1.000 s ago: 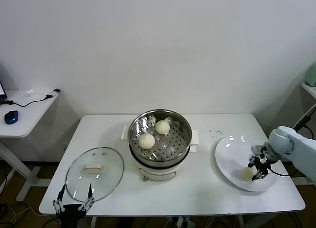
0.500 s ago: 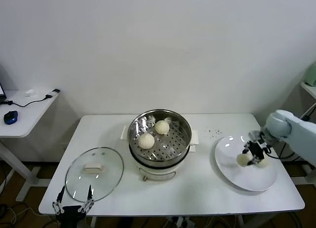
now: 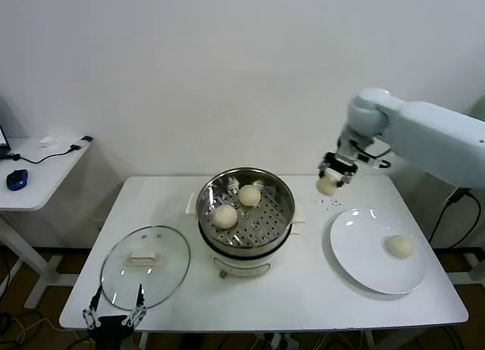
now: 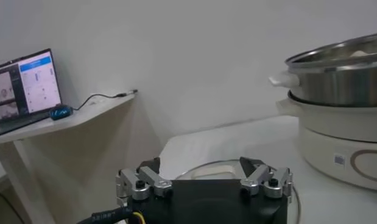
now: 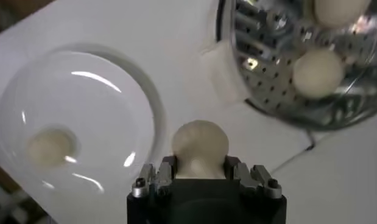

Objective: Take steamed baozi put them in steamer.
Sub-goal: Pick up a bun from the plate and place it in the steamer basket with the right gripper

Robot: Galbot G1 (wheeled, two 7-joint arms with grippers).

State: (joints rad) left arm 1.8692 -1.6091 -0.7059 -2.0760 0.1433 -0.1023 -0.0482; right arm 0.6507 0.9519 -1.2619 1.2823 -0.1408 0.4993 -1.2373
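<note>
One baozi sits pinched between the fingers of the right gripper, which is closed on it and holds it in the air, well above the table. In the right wrist view the same bun bulges out just past the fingertips. Below and to the left of that gripper stands the steamer, its steel basket already holding two baozi side by side on the perforated floor. Below and to the right of the gripper lies the white plate, with one more baozi resting on its right half. The held bun hangs between steamer and plate, touching neither.

The left gripper is parked low at the near table edge, far from the right one, fingers spread wide and empty, just before the glass lid.
</note>
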